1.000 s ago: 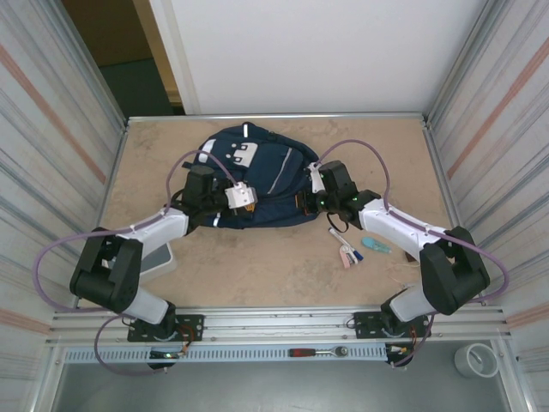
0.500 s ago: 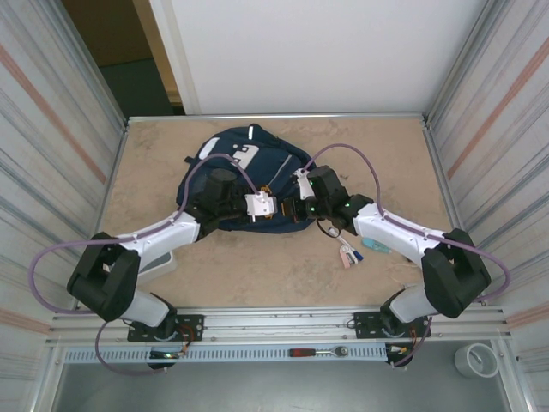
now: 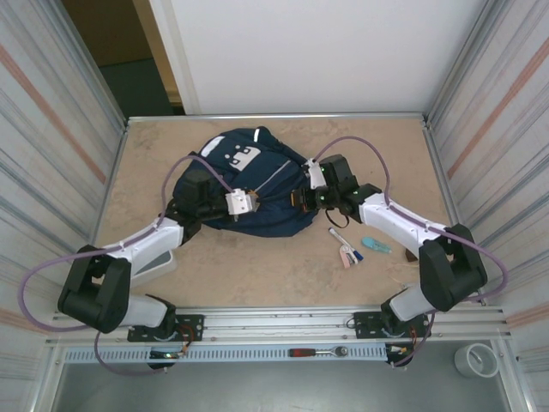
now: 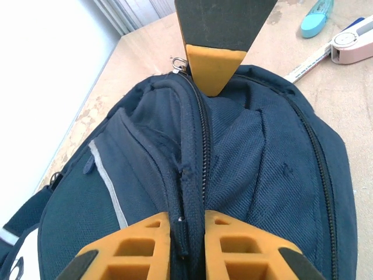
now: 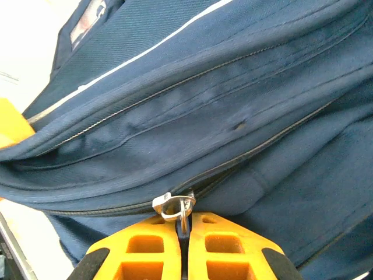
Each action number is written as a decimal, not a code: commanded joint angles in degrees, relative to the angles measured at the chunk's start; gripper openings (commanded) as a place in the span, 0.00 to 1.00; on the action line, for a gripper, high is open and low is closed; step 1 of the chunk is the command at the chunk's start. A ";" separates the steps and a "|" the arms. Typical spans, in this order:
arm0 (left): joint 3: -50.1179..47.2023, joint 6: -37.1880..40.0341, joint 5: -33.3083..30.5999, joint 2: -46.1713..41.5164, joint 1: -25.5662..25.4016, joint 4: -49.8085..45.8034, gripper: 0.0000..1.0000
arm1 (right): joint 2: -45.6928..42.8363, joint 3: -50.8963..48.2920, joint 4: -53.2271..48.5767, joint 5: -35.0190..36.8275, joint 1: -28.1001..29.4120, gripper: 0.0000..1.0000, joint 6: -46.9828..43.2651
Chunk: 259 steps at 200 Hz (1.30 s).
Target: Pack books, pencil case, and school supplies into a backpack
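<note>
Top external view is giving us the backpack [image 3: 266, 172] lying in the middle of the worktop [image 3: 257, 266], with a hand working at each side of it. Our left hand [image 3: 243, 203] is pressing its fingers together on the raised zipper seam [image 4: 201, 134], and the left wrist view is showing that ridge of navy cloth pinched between the orange pads [image 4: 145, 245]. Our right hand [image 3: 300, 199] is pinching the metal zipper pull [image 5: 175, 205] at the far end of that seam. The school supplies [image 3: 350, 249] are lying loose on the worktop just right of the bag, a light-blue piece [image 3: 375, 245] among them. We are making out dark marks on the backpack's white patch [image 3: 238, 156], too small to read.
</note>
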 commanded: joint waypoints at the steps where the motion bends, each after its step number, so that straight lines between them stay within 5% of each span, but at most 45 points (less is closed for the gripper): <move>1: -0.81 -2.35 -0.33 -2.08 2.87 0.47 0.06 | 1.59 2.54 -2.63 4.42 -2.27 0.00 0.23; 37: 2.03 -4.80 -3.41 -3.16 -0.99 -5.71 0.59 | 0.48 2.86 0.03 3.40 0.64 0.00 0.78; 83: 3.81 -6.93 -9.11 -2.81 -8.95 -7.35 0.71 | -1.85 2.16 4.29 0.30 2.80 0.00 3.85; 120: 7.05 -7.04 -11.49 1.44 -9.96 -8.88 0.59 | -3.68 1.98 5.09 -0.38 5.11 0.00 3.66; 172: 4.92 -6.95 -5.36 -0.24 -4.85 -8.50 0.06 | -2.87 1.10 -0.41 3.08 2.04 0.00 -1.08; 220: -3.31 -13.30 5.94 -7.72 2.34 3.04 0.00 | 4.71 5.29 -5.17 6.76 -6.10 0.00 0.70; 244: -3.71 -13.37 4.36 -7.48 3.88 1.91 0.01 | 5.85 6.29 -3.19 4.17 -5.78 0.00 1.37; 259: -2.62 -13.39 2.43 -6.31 3.85 -0.29 0.11 | 4.87 5.88 -2.11 3.14 -4.92 0.00 1.67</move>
